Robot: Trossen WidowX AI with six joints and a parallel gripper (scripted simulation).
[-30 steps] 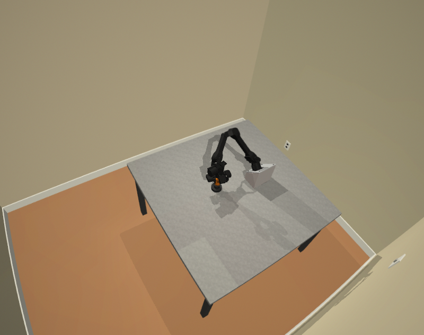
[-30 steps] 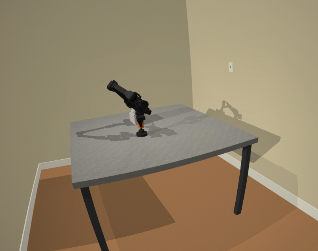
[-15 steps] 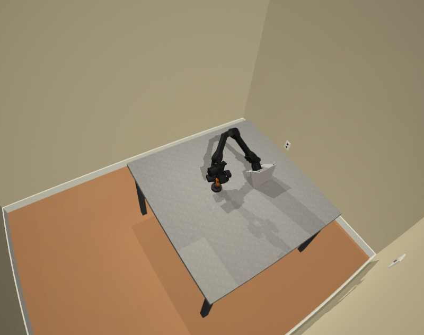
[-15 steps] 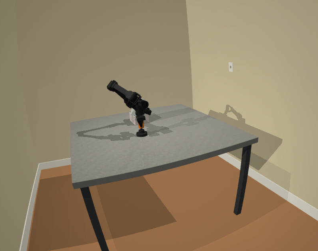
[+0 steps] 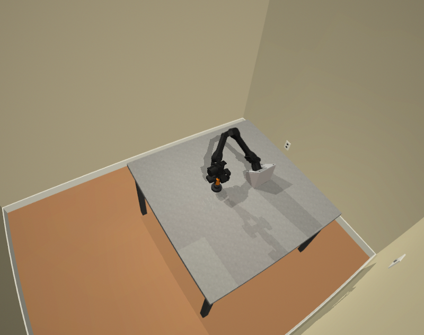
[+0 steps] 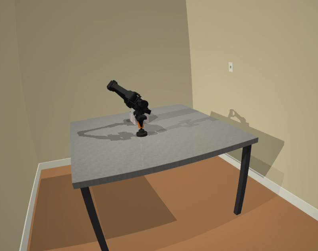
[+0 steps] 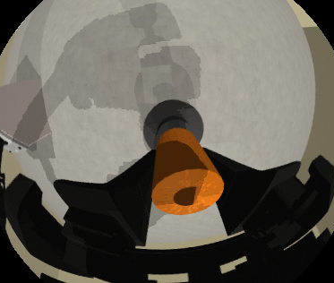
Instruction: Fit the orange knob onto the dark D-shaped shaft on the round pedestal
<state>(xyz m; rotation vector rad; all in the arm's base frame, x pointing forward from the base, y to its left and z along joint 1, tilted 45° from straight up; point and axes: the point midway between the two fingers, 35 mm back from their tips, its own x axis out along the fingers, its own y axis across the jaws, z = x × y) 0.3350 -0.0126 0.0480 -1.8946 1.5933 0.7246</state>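
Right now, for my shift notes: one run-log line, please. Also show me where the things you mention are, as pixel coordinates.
pincer (image 5: 217,180) (image 6: 140,124) (image 7: 177,152): closed on orange knob (image 5: 217,181) (image 6: 139,126) (image 7: 186,152) | knob: above round pedestal (image 5: 216,188) (image 6: 141,134) (image 7: 193,123), not fully down | release: pending

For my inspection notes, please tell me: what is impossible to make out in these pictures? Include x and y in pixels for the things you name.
- Shaft's flat side: top, exterior, too small; wrist, hidden behind the orange knob (image 5: 217,182) (image 6: 140,124) (image 7: 187,176).
- Whether the knob has started onto the shaft: wrist, its body covers the joint.
- One table leg's foot: exterior, cut off by the bottom edge.
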